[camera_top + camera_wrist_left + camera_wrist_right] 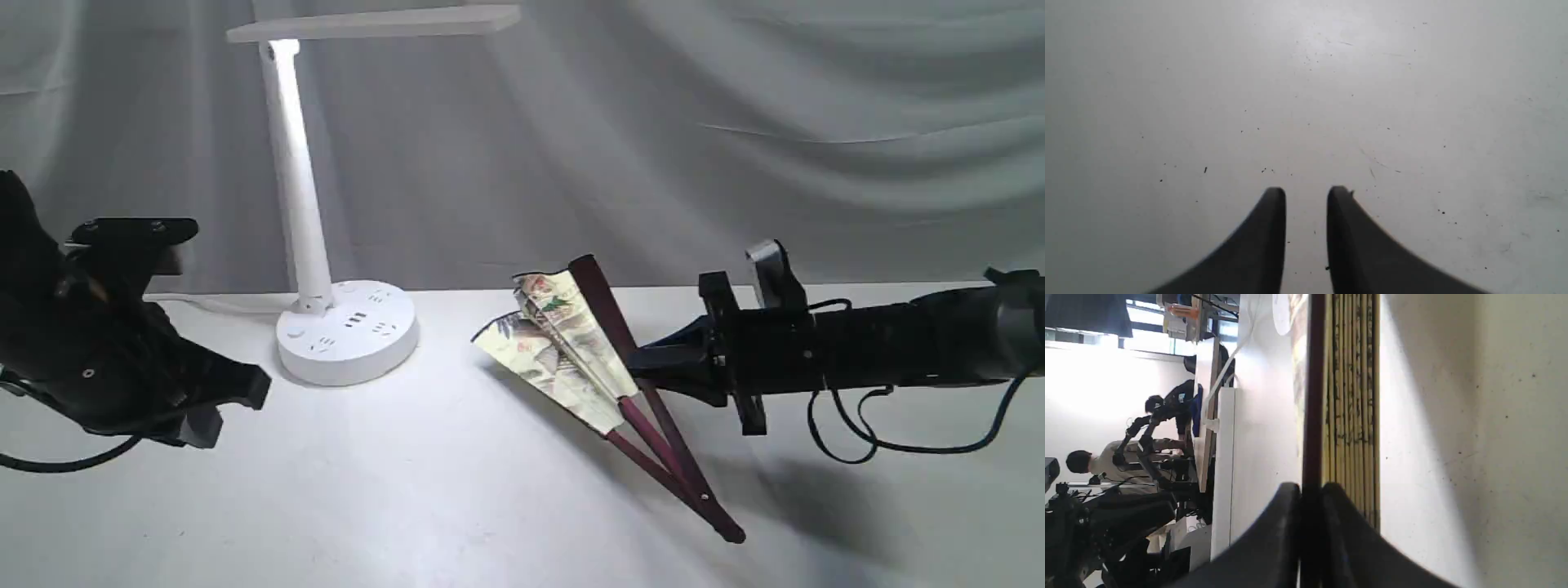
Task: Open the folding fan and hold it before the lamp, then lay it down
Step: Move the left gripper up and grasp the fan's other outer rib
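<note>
White table (pixel 408 490) with a wrinkly grey cloth (pixel 735 122) hung behind it, that's the whole setup. Right gripper (pixel 1310 489) first: its two black fingers (pixel 1274 522) are pressed onto one dark maroon outer rib of the fan (pixel 563 347), pinching it between them. In the wrist view the stacked cream pleats sit right beside that rib. The fan is only partly opened, a narrow wedge with some painted paper showing and the other ribs swung a bit away from the held one. Its pivot end is down low toward the front of the table, and the paper end angles up and back toward the lamp (pixel 306 204). Can't tell if the pivot actually touches the table. The right arm comes in flat from the right edge with a cable (pixel 857 445) dangling under it. The lamp stands back and left of the fan, clearly apart from it, with its round socket base on the table, a slim post and a flat bar across the top. Left gripper (pixel 1306 192) is way over on the left, hanging above bare table, fingers a little apart with nothing between them
</note>
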